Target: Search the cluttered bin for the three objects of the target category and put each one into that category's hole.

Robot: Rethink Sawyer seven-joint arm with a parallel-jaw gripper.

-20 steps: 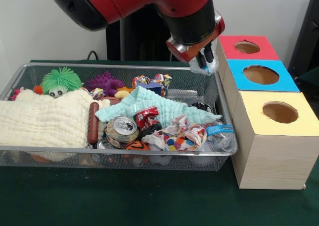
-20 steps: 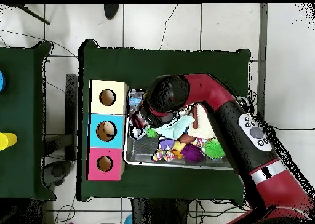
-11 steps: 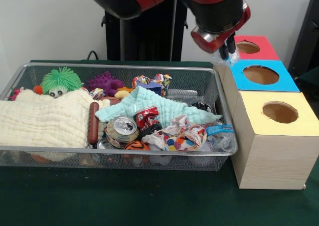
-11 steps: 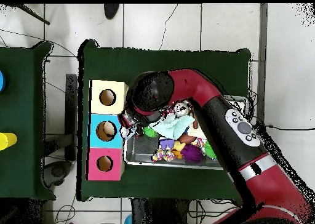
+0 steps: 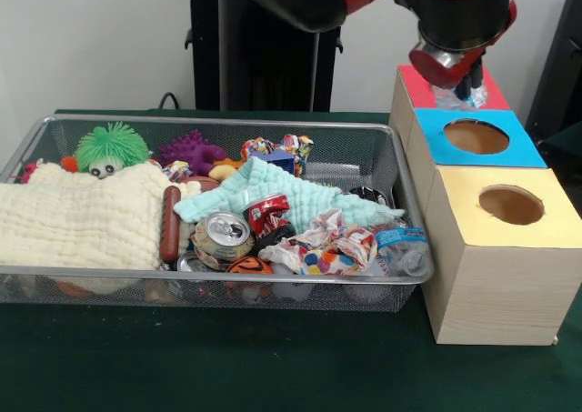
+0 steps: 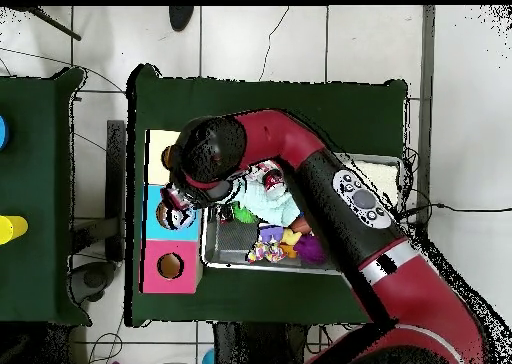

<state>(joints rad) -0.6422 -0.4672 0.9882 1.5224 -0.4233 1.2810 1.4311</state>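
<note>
My gripper [image 5: 466, 88] hangs above the row of boxes, over the blue-topped box [image 5: 476, 137]. It is shut on a small crumpled piece of clear plastic [image 5: 449, 95]. In the overhead view the gripper [image 6: 180, 212] sits over the blue box's hole and hides most of it. The wire bin [image 5: 227, 280] holds a crushed clear bottle [image 5: 403, 248], a silver can [image 5: 223, 235], a red can [image 5: 268, 214] and crumpled printed paper [image 5: 332, 248].
A yellow-topped box [image 5: 509, 205] stands nearest the camera. The bin also holds a cream cloth [image 5: 82, 221], a mint cloth [image 5: 273, 189], a green spiky toy [image 5: 111, 146], a purple spiky toy [image 5: 189, 148] and a toy sausage [image 5: 170, 223]. The arm [image 6: 300, 170] covers much of the bin.
The gripper has carried the clear plastic piece out of the bin's corner, up and sideways, to above the blue box. The bin's contents have not moved.
</note>
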